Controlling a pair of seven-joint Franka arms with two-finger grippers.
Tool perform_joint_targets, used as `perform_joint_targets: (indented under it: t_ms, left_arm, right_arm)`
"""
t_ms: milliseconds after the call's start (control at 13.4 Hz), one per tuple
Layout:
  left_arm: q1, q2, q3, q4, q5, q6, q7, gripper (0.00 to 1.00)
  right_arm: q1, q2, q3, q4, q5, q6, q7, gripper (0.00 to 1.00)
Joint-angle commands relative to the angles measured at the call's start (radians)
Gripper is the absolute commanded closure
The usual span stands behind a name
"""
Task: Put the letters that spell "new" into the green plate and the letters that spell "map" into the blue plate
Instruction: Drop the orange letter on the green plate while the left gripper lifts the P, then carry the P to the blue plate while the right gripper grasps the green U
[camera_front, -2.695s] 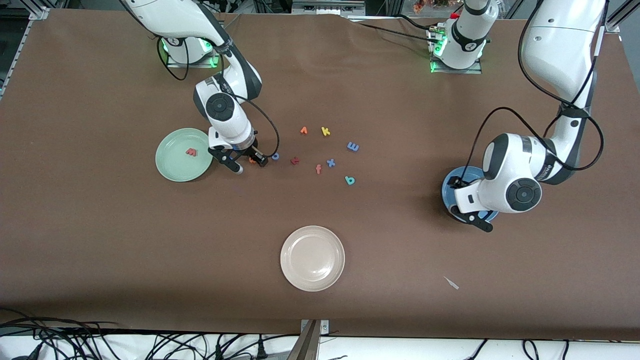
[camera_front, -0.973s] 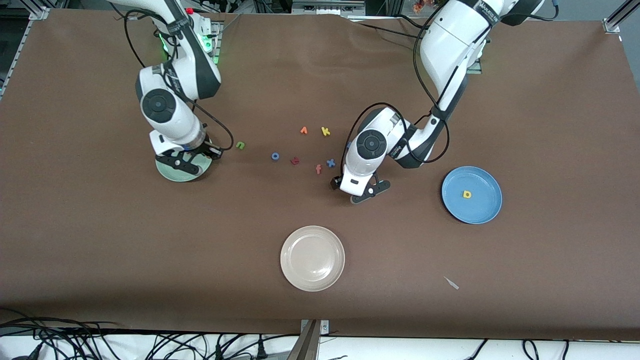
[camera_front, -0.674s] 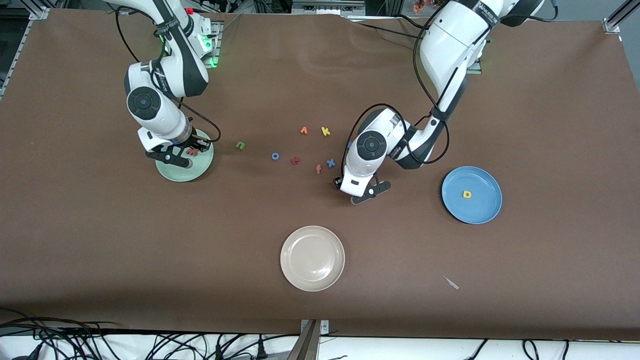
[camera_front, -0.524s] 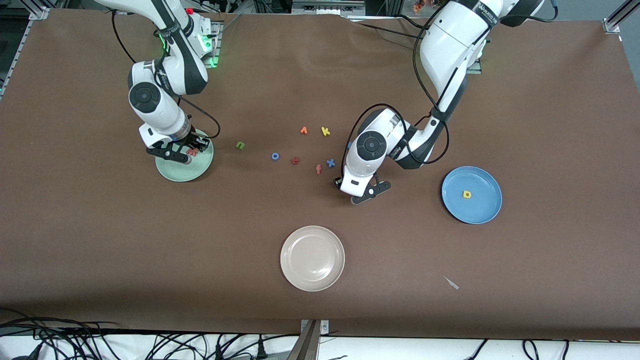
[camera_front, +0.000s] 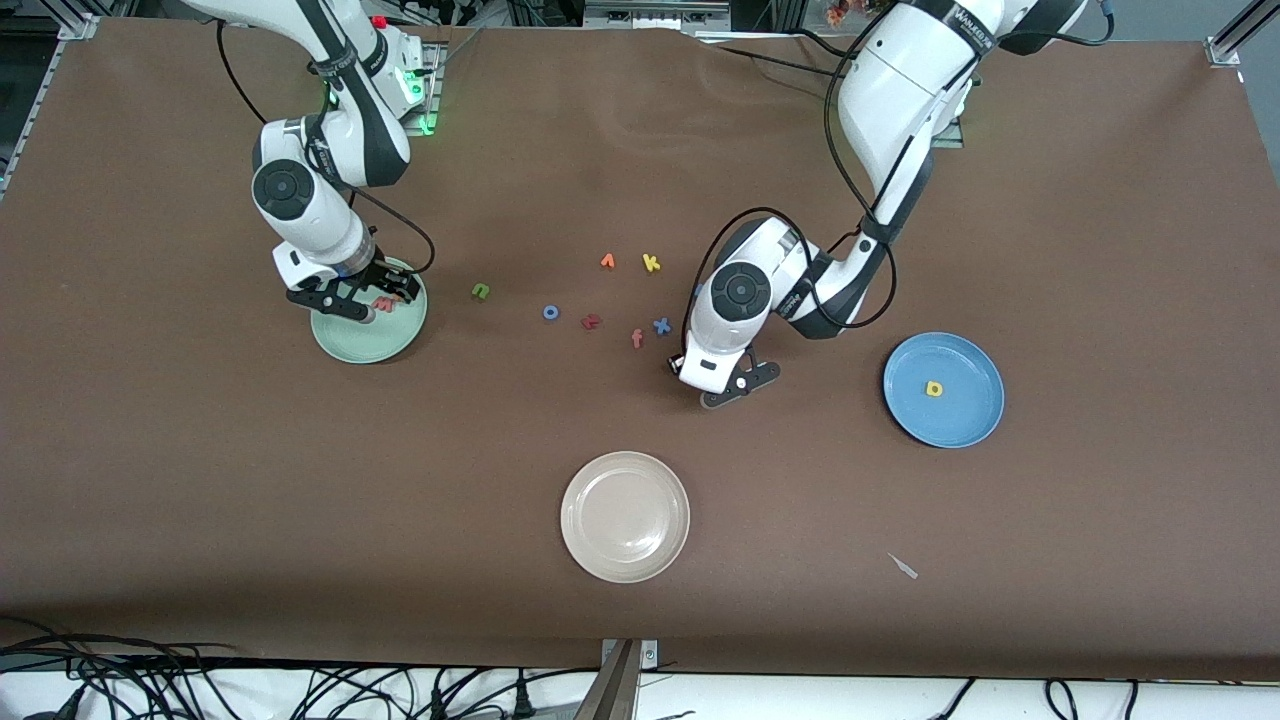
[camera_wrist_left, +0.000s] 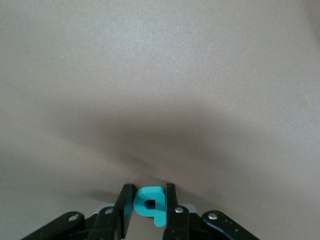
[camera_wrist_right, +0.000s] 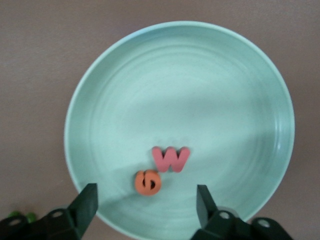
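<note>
The left gripper (camera_wrist_left: 148, 212) was clamped on the teal p (camera_wrist_left: 149, 203), low over bare table near the x (camera_front: 661, 325). The right gripper (camera_wrist_right: 148, 202) hung spread wide over the green plate (camera_wrist_right: 215, 75); below its fingers (camera_wrist_right: 86, 202) lay the e (camera_wrist_right: 148, 182) and w (camera_wrist_right: 171, 158). The n (camera_front: 481, 290) lay on the table beside that plate. The a (camera_front: 934, 388) sat in the blue plate (camera_front: 975, 420).

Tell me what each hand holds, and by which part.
Left hand pinches the teal p by its two sides. Right hand, open over the green plate, holds nothing.
</note>
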Motion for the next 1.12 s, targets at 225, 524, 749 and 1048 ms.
perform_joint_targets:
  t_ms: [225,524,749,1048]
  left_arm:
    - [0.013,-0.008,0.017,0.030,0.065,-0.071,0.030,0.91]
    - [0.135,-0.056,0.007,0.096,0.050,-0.352,0.363,0.91]
    - [0.258,-0.094,0.007,0.097,0.050,-0.489,0.711,0.90]
    - [0.404,-0.097,0.010,0.083,0.064,-0.538,1.103,0.87]
  right_arm:
    - [0.010,0.031,0.189,0.099,0.022,-0.078,0.269,0.06]
    - [0.012,0.039,0.191,0.099,0.022,-0.061,0.269,0.08]
    - [0.012,0.062,0.209,0.096,0.022,-0.028,0.271,0.13]
    - [0.012,0.118,0.237,0.090,0.025,0.063,0.282,0.39]
